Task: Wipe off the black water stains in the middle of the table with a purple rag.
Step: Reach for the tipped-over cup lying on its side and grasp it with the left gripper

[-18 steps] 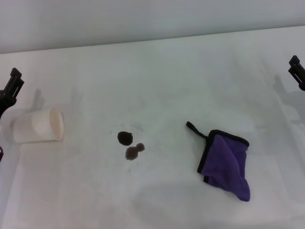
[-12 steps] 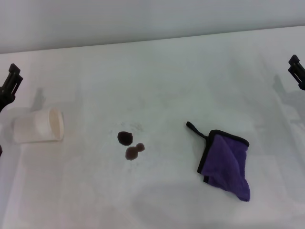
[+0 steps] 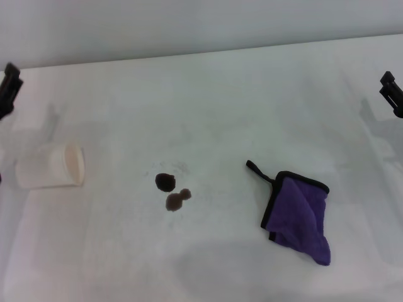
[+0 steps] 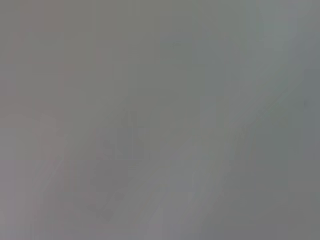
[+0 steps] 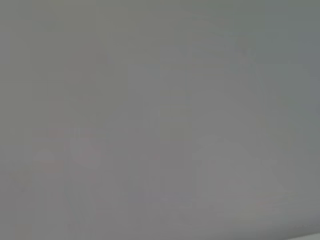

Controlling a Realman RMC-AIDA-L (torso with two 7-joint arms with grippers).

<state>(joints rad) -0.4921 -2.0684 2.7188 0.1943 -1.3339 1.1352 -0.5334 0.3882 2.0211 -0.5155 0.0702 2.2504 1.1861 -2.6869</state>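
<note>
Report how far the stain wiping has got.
Nothing looks done: the two small dark brown-black stains sit unwiped mid-table on the white matte table. Nothing is in hand: the small purple rag with black trim lies untouched to the stains' right, the left gripper and right gripper apart at the table's edges. A white cup lies on its side. Left: grasp rag, wipe both stains.

I see my left gripper (image 3: 9,88) only as a dark sliver at the far left edge of the head view, raised off the surface. My right gripper (image 3: 391,93) sits likewise at the far right edge, barely in frame.
</note>
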